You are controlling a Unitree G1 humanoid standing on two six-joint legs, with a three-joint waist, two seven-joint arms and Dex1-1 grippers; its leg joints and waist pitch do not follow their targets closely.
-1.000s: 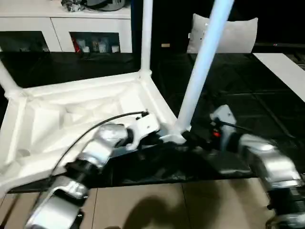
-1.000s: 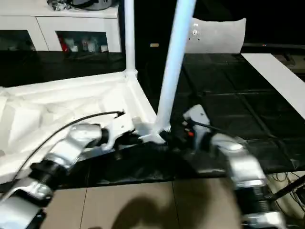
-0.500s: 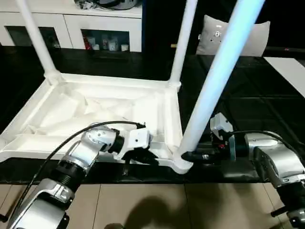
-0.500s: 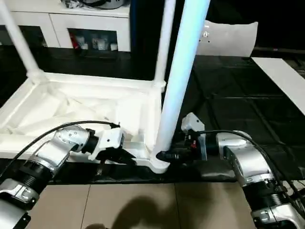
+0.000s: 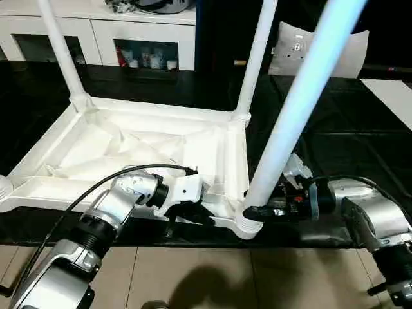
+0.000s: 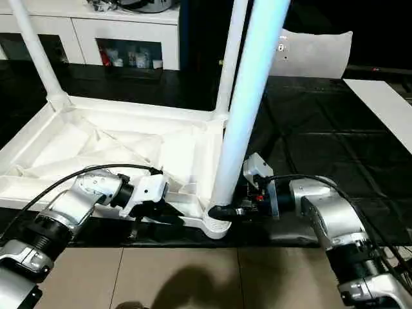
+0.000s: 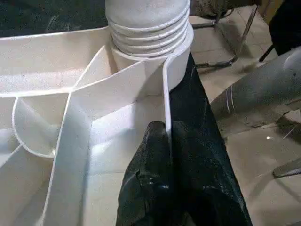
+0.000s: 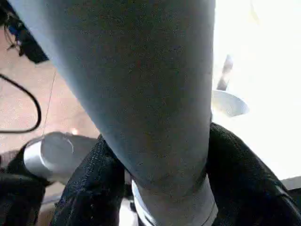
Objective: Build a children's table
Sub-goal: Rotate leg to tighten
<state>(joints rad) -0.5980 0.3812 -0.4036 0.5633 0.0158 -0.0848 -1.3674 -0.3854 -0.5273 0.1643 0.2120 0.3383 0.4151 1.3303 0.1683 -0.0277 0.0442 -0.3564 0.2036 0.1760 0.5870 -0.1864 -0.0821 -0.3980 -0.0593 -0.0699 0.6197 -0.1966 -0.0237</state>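
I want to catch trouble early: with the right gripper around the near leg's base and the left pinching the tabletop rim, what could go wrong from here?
The near leg stands straight in its corner socket, but if it tilts it may jam or cross-thread.

The right gripper grips low on a long leg, so the top could swing.

The left gripper pinches only the thin rim of the tabletop, near the table edge, so it might slip.

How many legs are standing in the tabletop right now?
3. One leg at the far left corner, one at the far right corner, one in the near right corner socket with the right gripper around its base. The near left corner is cut off.
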